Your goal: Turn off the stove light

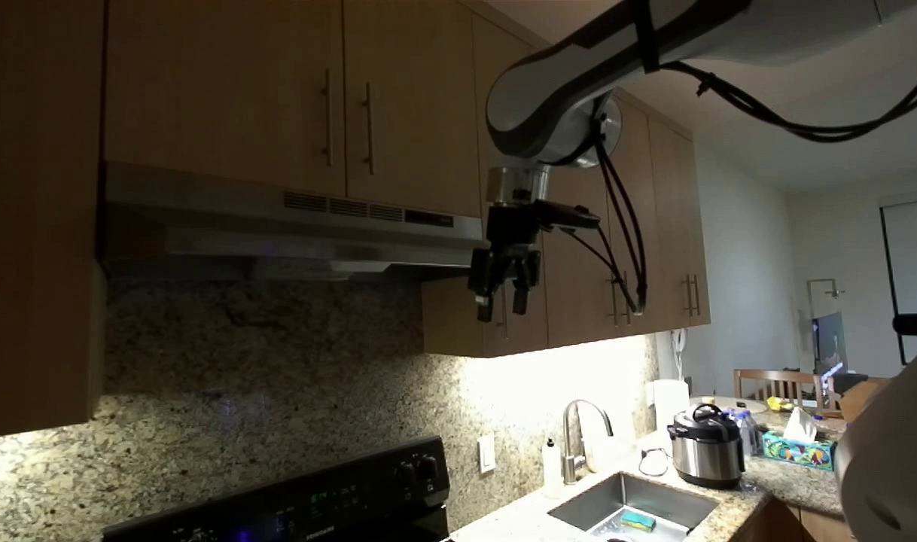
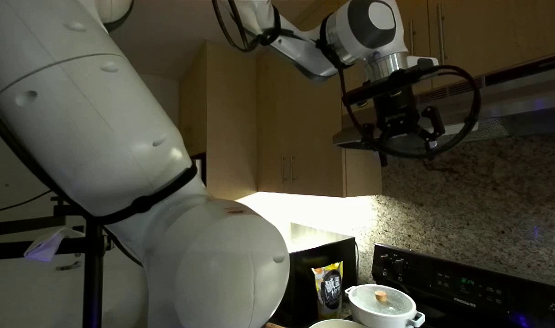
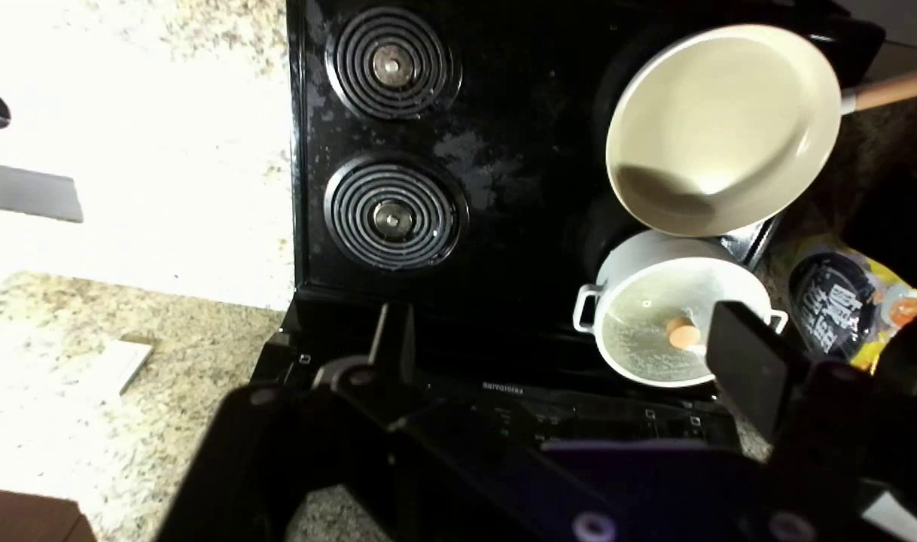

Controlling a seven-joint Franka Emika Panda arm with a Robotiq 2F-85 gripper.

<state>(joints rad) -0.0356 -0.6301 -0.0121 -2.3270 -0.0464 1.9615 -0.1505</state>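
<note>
The steel range hood hangs under the cabinets above the stove, and it also shows in an exterior view. A dark control strip sits at one end of its front face, also visible in an exterior view. A pale light panel under the hood looks dim. My gripper points down near the hood's control-strip end; I cannot tell the gap. It is open and empty, as its spread fingers show in the wrist view. The hood is out of the wrist view.
Below are the black stove, a white lidded pot, a cream pan and a snack bag. Cabinets with bar handles rise above the hood. A sink and a pressure cooker stand beside the stove.
</note>
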